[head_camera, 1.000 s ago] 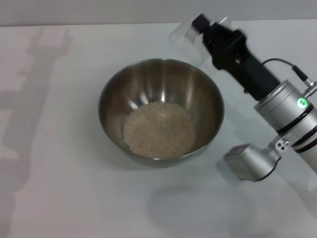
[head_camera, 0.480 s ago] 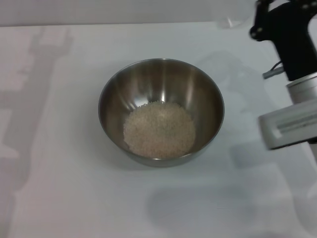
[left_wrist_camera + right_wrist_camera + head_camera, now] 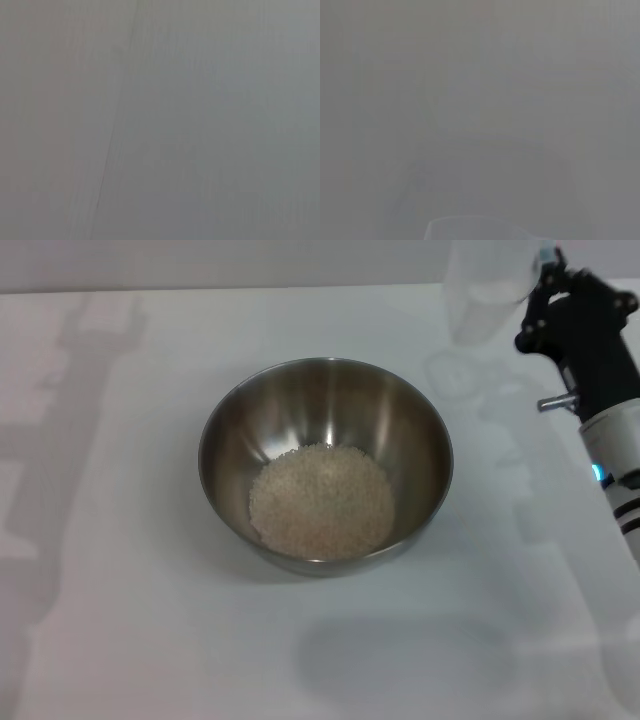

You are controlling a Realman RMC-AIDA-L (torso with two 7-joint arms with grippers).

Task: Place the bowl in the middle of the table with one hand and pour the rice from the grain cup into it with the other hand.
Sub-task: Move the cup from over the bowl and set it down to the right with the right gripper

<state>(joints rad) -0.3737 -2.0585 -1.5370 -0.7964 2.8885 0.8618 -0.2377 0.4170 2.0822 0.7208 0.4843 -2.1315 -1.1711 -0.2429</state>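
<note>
The steel bowl (image 3: 325,465) stands in the middle of the white table (image 3: 120,620), with a heap of rice (image 3: 322,502) in its bottom. My right gripper (image 3: 535,302) is at the far right, beyond and to the right of the bowl. It is shut on the clear grain cup (image 3: 487,292), which it holds about upright above the table and clear of the bowl. The cup looks empty. Its rim shows faintly in the right wrist view (image 3: 475,224). My left arm is out of view, and its wrist view shows only a plain grey surface.
The right forearm (image 3: 620,465), with its lit ring, runs down the right edge. Arm shadows lie on the table at the left and the front right.
My right arm has swung from the bowl's far right rim to the right. The cup has turned from tilted over the bowl to upright. The rice and the bowl have not moved.
</note>
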